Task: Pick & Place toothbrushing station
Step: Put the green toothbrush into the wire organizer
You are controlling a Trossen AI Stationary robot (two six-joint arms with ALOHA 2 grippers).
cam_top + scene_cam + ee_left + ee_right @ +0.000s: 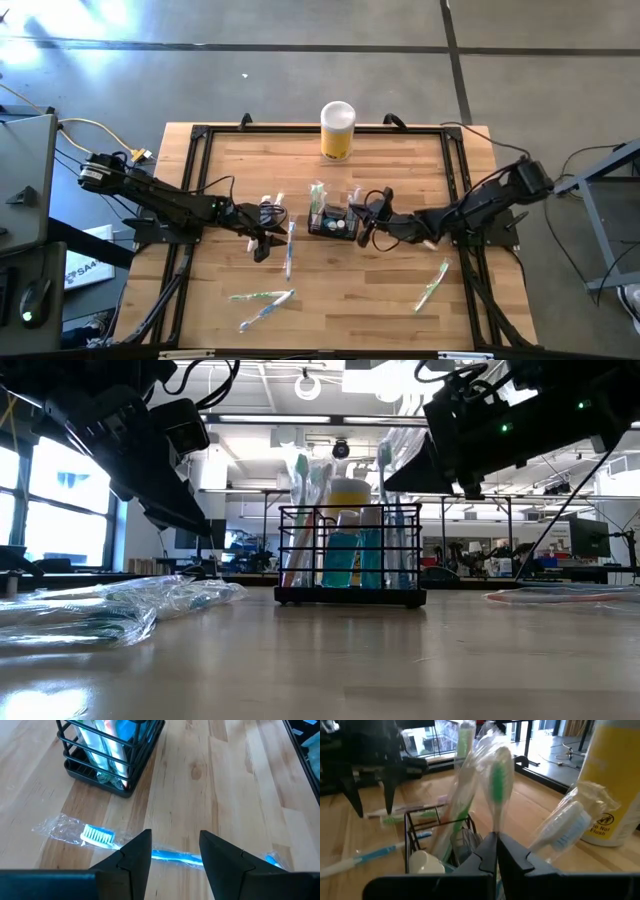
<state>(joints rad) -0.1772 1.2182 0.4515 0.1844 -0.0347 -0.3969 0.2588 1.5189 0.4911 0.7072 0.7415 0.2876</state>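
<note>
While the toothbrushing station (331,222) stands at the counter's (400,180) centre holding about three wrapped brushes and a blue tube, I judge the job half done. At least six wrapped brushes lie loose: about three at its nine o'clock by and under the released left hand (262,243), two at seven, one at four. The right hand (366,222) hovers clenched, empty, at its three o'clock. One yellow cylinder (338,130) stands at twelve.

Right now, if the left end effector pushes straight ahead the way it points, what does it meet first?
Probably the blue toothbrush in clear plastic wrap, lying crosswise on the wooden table just past the open left end effector. The black wire-mesh rectangular caddy sits farther on and off to one side.
</note>
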